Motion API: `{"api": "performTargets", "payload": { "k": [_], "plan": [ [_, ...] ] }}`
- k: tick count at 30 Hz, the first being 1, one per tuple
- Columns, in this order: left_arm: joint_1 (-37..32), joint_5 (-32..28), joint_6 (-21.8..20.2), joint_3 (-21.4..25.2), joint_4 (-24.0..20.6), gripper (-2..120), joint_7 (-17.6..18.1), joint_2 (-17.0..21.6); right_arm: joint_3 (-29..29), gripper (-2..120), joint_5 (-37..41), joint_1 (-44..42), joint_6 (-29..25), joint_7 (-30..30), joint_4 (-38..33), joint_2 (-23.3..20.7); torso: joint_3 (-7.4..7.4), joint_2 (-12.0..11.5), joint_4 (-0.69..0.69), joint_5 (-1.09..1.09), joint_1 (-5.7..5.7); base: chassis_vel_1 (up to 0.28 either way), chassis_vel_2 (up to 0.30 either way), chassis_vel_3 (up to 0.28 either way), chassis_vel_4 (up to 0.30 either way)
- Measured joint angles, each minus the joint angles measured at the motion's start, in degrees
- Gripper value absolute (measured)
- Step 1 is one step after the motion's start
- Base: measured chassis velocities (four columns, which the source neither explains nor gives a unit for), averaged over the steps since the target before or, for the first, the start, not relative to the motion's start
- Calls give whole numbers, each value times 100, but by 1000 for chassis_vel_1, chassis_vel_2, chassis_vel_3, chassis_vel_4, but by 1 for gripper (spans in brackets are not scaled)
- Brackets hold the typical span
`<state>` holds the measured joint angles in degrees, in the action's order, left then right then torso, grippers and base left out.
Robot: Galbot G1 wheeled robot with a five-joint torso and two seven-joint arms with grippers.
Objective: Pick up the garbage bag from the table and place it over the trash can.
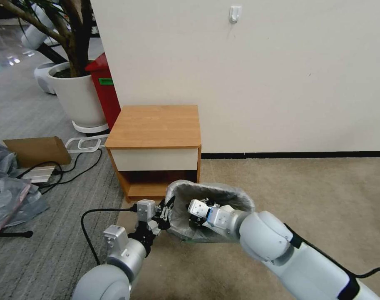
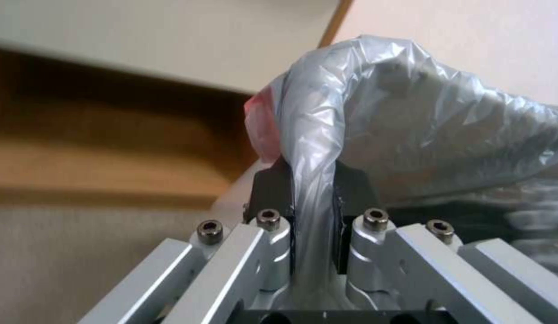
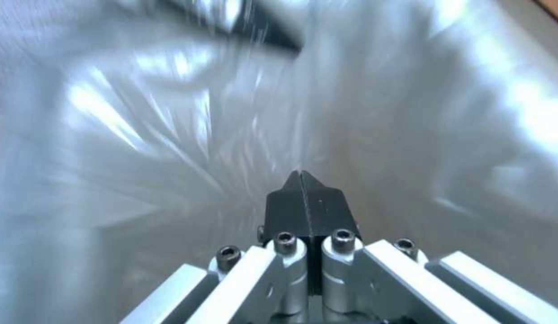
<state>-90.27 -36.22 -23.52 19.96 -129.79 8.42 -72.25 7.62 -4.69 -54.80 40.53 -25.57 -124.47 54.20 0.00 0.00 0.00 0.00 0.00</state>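
Grey bag lines the bin; left gripper pinches its rim, right gripper sits closed and empty inside.

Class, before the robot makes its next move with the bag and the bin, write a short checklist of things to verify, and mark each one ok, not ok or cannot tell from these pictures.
1. Left gripper clamps the bag at the rim: ok, plastic runs between its fingers.
2. Right gripper inside the lined bin: ok, fingers shut, holding nothing.
3. Bag covers the bin's far rim: ok in the head view.
4. Bag covers the near rim: cannot tell, arms hide it.
5. Bin upright on the floor: cannot tell; it looks tipped toward the robot.
6. Table top bare: ok.
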Motion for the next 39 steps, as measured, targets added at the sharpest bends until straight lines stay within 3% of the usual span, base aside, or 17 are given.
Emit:
{"api": "performTargets", "payload": {
  "k": [3,6,9,14,21,24,26,35,37,39],
  "plan": [
    [73,-700,-44,45,232,8,318,-28,-525,0,658,-394,-11,189,-310,-43,0,0,0,0,0,0,0,0,0],
    [72,-1001,-99,84,304,8,463,-44,-965,0,1066,-806,-138,338,-482,-3,0,0,1,0,0,0,0,0,0],
    [-1,-1433,-215,135,325,8,735,-46,-1723,0,1569,-1711,-1246,806,-542,72,0,0,0,0,0,0,0,0,0],
    [-136,-1817,-362,154,273,8,993,-75,-2465,2,1744,-2650,-1980,1401,-553,479,-1,1,-1,0,0,0,0,0,0],
    [-443,-1874,-569,97,43,8,1219,-112,-2905,30,1642,-3709,-3017,2692,-445,1490,-1,0,0,0,0,0,0,0,0],
    [-479,-1868,-608,80,19,8,1252,-112,-2899,36,1640,-3767,-3100,2820,-439,1564,-1,0,-1,0,0,0,0,0,0],
    [-629,-1801,-781,-15,-66,8,1329,-103,-2875,49,1501,-3934,-3391,3197,-400,1908,-1,0,1,0,0,0,0,0,0],
    [-800,-1609,-933,-47,-151,8,1182,38,-3040,78,1124,-4308,-3846,3371,-355,2269,-1,0,1,-1,0,0,0,0,0],
    [-843,-1596,-971,53,-156,8,1082,119,-3174,89,1074,-4457,-3990,3372,-348,2377,0,1,0,-1,0,0,0,0,0],
    [-847,-1596,-973,65,-156,8,1075,128,-3194,91,1071,-4480,-4007,3371,-348,2392,-1,0,0,-1,0,0,0,0,0]
  ]
}}
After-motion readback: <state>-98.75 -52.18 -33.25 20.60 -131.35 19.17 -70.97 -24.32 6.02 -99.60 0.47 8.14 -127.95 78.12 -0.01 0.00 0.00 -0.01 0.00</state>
